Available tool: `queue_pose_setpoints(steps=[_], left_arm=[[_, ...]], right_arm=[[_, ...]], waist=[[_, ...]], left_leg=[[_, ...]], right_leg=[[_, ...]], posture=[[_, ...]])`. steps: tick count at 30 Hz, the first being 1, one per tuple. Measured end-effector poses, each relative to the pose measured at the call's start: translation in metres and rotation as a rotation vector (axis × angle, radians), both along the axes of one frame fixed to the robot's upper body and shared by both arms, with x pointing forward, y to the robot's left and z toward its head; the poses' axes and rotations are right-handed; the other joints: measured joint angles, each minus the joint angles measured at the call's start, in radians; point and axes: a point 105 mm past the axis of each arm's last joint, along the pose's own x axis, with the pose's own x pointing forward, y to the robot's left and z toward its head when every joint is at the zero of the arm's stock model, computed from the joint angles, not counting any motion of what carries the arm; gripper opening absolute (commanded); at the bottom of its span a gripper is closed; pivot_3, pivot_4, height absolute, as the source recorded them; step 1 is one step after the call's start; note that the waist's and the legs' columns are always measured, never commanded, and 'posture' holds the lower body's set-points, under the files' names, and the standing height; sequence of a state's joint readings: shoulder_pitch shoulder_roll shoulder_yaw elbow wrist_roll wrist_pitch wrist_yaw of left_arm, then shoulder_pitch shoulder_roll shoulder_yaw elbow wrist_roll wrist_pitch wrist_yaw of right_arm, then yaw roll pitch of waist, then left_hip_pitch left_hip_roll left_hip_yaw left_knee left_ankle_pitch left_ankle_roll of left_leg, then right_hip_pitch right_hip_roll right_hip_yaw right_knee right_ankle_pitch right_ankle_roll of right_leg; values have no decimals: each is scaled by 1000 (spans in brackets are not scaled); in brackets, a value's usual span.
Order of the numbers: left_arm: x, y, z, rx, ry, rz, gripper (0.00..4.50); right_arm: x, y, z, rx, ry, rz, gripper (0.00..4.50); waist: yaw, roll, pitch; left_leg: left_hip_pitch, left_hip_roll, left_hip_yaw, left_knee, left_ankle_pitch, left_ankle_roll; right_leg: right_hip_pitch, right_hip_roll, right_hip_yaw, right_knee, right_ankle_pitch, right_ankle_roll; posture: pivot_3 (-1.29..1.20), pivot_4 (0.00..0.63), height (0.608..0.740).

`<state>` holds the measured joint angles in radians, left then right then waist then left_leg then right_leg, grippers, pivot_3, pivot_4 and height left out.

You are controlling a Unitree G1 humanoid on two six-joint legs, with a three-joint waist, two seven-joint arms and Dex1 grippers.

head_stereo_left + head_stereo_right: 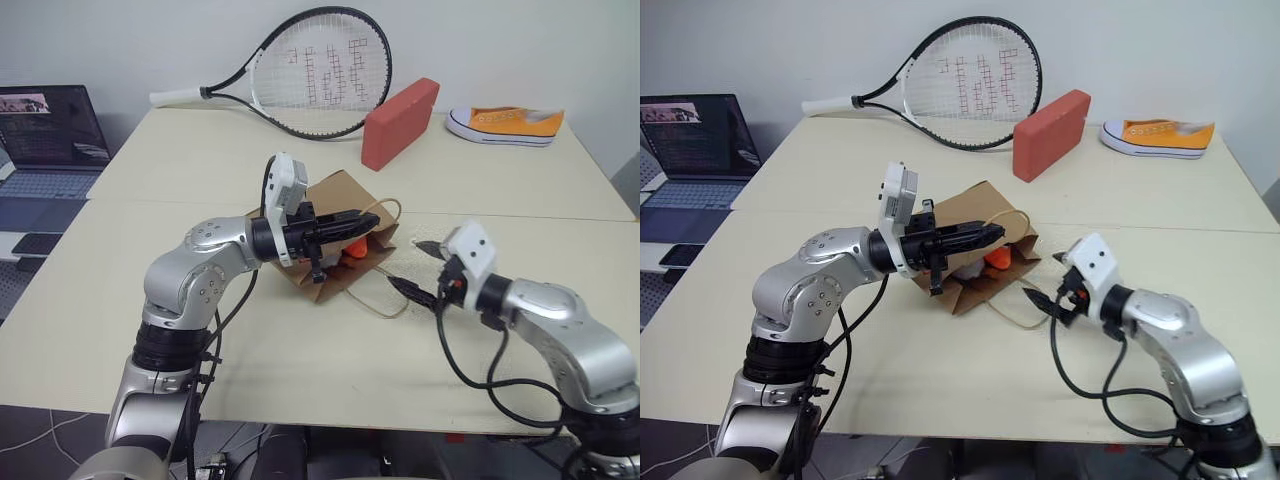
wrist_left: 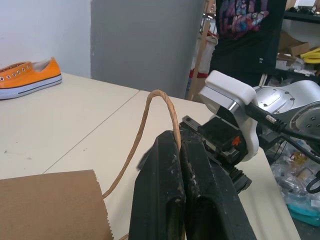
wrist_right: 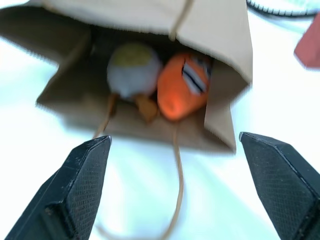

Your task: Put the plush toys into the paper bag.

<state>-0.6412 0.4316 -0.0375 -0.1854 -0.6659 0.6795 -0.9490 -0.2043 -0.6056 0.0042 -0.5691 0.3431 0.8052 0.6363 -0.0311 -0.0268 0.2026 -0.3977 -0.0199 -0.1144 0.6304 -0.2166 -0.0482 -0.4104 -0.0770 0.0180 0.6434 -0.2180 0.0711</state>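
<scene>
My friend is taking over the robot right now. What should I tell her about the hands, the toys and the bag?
Left gripper: shut on the bag's handle, holding the mouth of the paper bag open.
Right gripper: open, empty, in front of the bag's mouth.
Toys: the egg toy and the clownfish toy both lie inside the bag, side by side. The bag lies on its side on the table.
Done: both toys are in the bag.
Left: probably just let go of the handle and pull both arms away.
</scene>
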Motion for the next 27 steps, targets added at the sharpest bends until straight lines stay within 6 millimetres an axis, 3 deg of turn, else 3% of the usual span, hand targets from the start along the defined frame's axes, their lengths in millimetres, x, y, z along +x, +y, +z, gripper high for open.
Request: queue_pose_setpoints(steps=[4,10,13,23,27], left_arm=[[0,1,1,-1,-4,4,0],[1,1,1,0,-4,6,0],[1,1,1,0,-4,8,0],[2,5,1,10,-11,34,0],[4,8,2,5,-14,53,0]], right_arm=[[1,-8,-25,-3,78,-30,4291],[6,2,-60,-35,132,-9,4291],[11,6,-65,-26,138,-6,3762],[16,18,-62,26,151,23,171],[21,19,-55,63,136,8,64]], waist=[[-1,0,0],[0,0,0],[-1,0,0],[0,0,0],[0,0,0]], left_leg=[[0,0,1,0,0,0],[0,0,1,0,0,0],[0,0,1,0,0,0],[0,0,0,0,0,0],[0,0,0,0,0,0]], right_leg=[[0,0,1,0,0,0],[0,0,0,0,0,0],[0,0,1,0,0,0],[0,0,0,0,0,1],[0,0,0,0,0,1]], posture=[[0,150,740],[0,150,740],[0,150,740],[0,150,740],[0,150,740]])
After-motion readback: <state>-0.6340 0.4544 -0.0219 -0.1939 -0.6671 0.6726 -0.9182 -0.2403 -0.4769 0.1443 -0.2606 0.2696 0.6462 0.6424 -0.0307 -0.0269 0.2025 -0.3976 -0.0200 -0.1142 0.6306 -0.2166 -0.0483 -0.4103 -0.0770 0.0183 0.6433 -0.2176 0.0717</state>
